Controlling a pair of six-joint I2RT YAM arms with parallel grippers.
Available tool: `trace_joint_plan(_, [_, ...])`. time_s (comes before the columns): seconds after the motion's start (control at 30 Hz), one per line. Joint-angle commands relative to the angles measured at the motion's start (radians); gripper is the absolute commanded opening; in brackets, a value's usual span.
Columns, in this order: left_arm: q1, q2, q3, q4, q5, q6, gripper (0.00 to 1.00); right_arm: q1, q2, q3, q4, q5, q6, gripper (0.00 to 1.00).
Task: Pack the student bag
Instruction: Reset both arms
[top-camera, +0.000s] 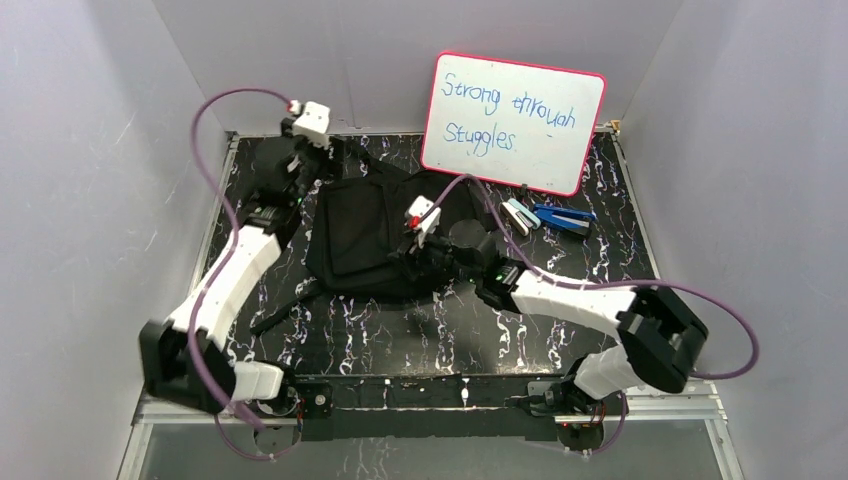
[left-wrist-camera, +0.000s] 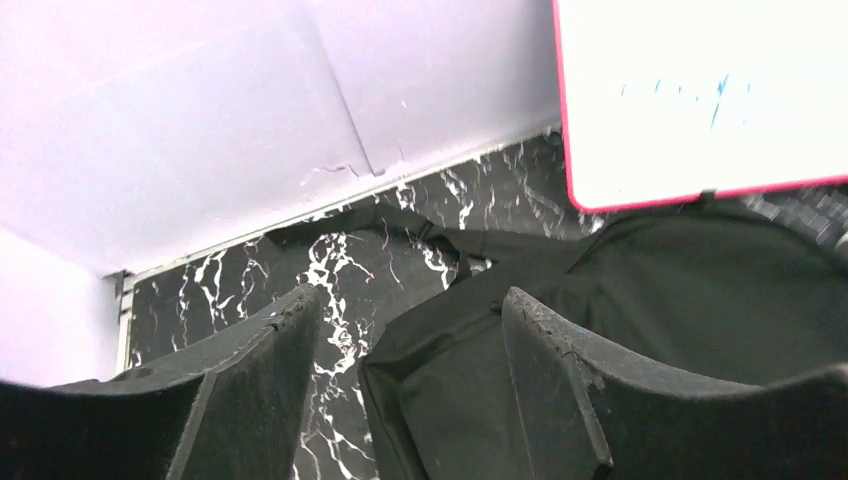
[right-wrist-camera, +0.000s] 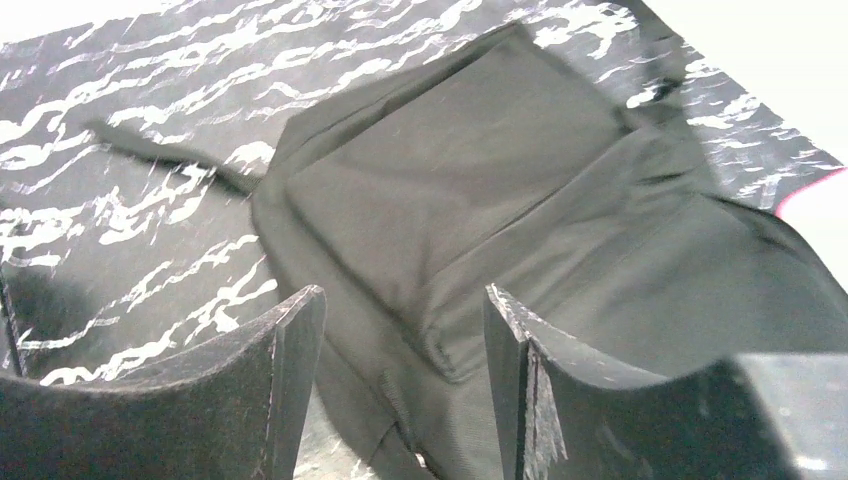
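At the centre of the bench (top-camera: 400, 335), the student bag (top-camera: 365, 235) lies flat, front pocket (right-wrist-camera: 450, 180) up, one strap (top-camera: 285, 308) trailing toward 7 o'clock.

- Left claw (left-wrist-camera: 410, 300): at the bag's 11 o'clock corner. Jaws well apart, nothing between them; only bench and the bag's corner show below.
- Right claw (right-wrist-camera: 400, 300): over the middle of the bag. Jaws also apart and empty, with fabric beneath them, untouched as far as I can tell.
- Whiteboard (top-camera: 512, 122): propped at 1 o'clock, its lower edge just beside the bag's top.
- Two small items at 3 o'clock, close beside the bag: a white-and-teal one (top-camera: 517, 216) and a blue one (top-camera: 562, 218).

Risks, as I judge them:
- Soft fabric. A claw closing here may pinch only a fold of the outer layer and drag the whole bag instead of opening it.
- A pull toward 12 o'clock could nudge the whiteboard and tip it.
- The loose strap could snag a claw or an arm.
- With neither claw gripping, nothing pins the bag if one side tugs.

Container: the bag is the only one. No open mouth or zip shows in any view. It looks slack and flat, but its contents cannot be seen.
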Motion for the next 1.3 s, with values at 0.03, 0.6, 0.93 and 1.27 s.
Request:
trace_joint_plan(0.03, [0.004, -0.247, -0.133, -0.097, -0.204, -0.328, 0.65, -0.002, -0.128, 0.097, -0.149, 0.3, 0.003, 0.74])
trace_joint_plan(0.6, [0.009, -0.745, -0.42, -0.511, -0.398, -0.665, 0.67, -0.248, -0.437, 0.079, -0.583, 0.625, 0.219, 0.99])
trace_joint_plan(0.93, [0.009, -0.812, -0.491, -0.458, -0.444, -0.623, 0.67, -0.342, -0.687, -0.067, -0.642, 0.418, 0.239, 0.99])
trace_joint_plan(1.27, [0.01, -0.813, -0.508, -0.442, -0.453, -0.622, 0.68, -0.343, -0.77, -0.154, -0.627, 0.421, 0.203, 0.99])
